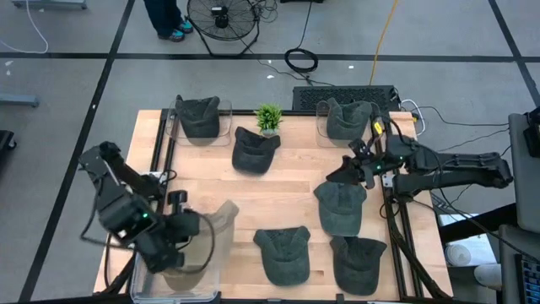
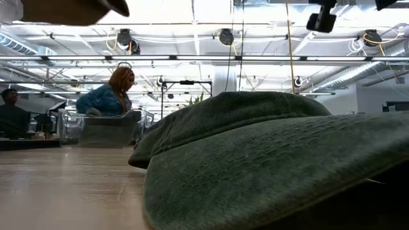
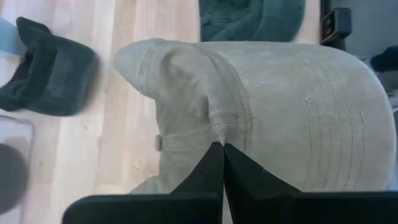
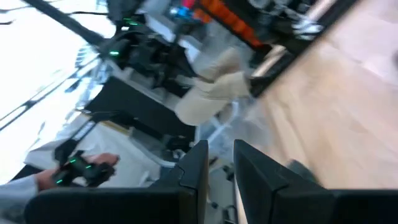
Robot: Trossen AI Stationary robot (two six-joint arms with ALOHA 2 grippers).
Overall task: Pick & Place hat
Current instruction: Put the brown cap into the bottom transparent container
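Pale wood makes up my worktop (image 1: 287, 190), and no brand, label or writing can be read on anything here. Three clear bins sit on it: two along the far edge, each with a dark green hat inside, and one (image 1: 202, 262) at the near left corner. I count six dark green hats in all: the two in the far bins, one loose hat (image 1: 255, 150) beside a small green plant (image 1: 269, 117), and three on the right and near side of the boards. One tan hat (image 3: 267, 106) hangs over the near left bin, pinched in my left pincer (image 3: 222, 163), whose fingers are pressed fully together on a fold of its fabric. My right pincer (image 1: 361, 168) hovers at the right side above a dark hat (image 1: 340, 207); its fingers (image 4: 198, 163) stand slightly parted and carry nothing.
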